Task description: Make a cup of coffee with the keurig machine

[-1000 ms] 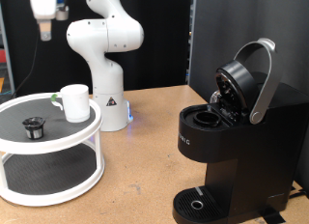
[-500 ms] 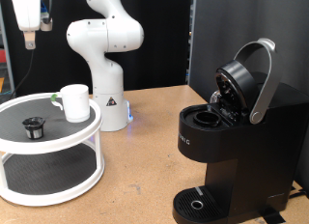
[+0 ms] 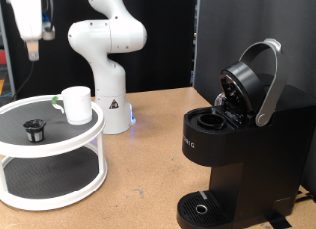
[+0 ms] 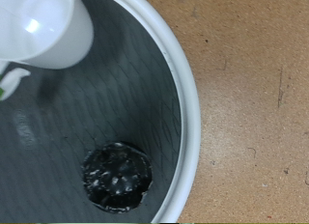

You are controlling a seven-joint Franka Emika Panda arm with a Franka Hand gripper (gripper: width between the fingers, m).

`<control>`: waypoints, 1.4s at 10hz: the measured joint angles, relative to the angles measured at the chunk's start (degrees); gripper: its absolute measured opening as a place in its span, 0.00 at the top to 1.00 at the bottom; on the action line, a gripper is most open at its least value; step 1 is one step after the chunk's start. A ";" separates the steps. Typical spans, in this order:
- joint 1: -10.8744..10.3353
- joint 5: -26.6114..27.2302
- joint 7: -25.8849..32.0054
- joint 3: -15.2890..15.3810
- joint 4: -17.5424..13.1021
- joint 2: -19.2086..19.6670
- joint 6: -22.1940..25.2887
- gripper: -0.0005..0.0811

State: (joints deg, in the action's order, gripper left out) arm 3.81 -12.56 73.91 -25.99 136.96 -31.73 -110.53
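Overhead, fingers (image 3: pixel 34 53) high above the white tray (image 3: pixel 89 140), touching nothing, openness unclear, cup (image 3: pixel 77 105) beside dark pod (image 3: pixel 36 130).

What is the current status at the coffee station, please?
Gripper high above rack, holding nothing. Cup and pod on rack. Keurig machine lid open.

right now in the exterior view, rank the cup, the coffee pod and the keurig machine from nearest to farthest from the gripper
The gripper hangs at the exterior view's top left, above the white round stand.
1. Cup and coffee pod, both on the stand's upper shelf below the gripper; too close to call.
2. Keurig machine, at the exterior view's right, lid raised, plainly farthest.
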 joint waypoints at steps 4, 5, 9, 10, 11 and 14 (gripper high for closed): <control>0.22 -0.82 -0.01 -1.44 5.24 2.95 -8.27 0.00; 0.22 -1.05 -0.01 -1.82 6.39 3.89 -10.39 0.00; 0.25 -2.84 0.38 -3.44 10.65 7.40 -19.06 0.00; 0.25 -3.08 0.97 -3.94 11.55 8.13 -20.73 0.00; 0.26 -3.30 1.53 -4.37 12.29 8.66 -22.11 0.00; 0.27 -4.26 2.05 -5.14 13.98 9.69 -24.57 0.00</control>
State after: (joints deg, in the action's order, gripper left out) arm 4.09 -16.82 75.97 -31.13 150.93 -22.03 -135.10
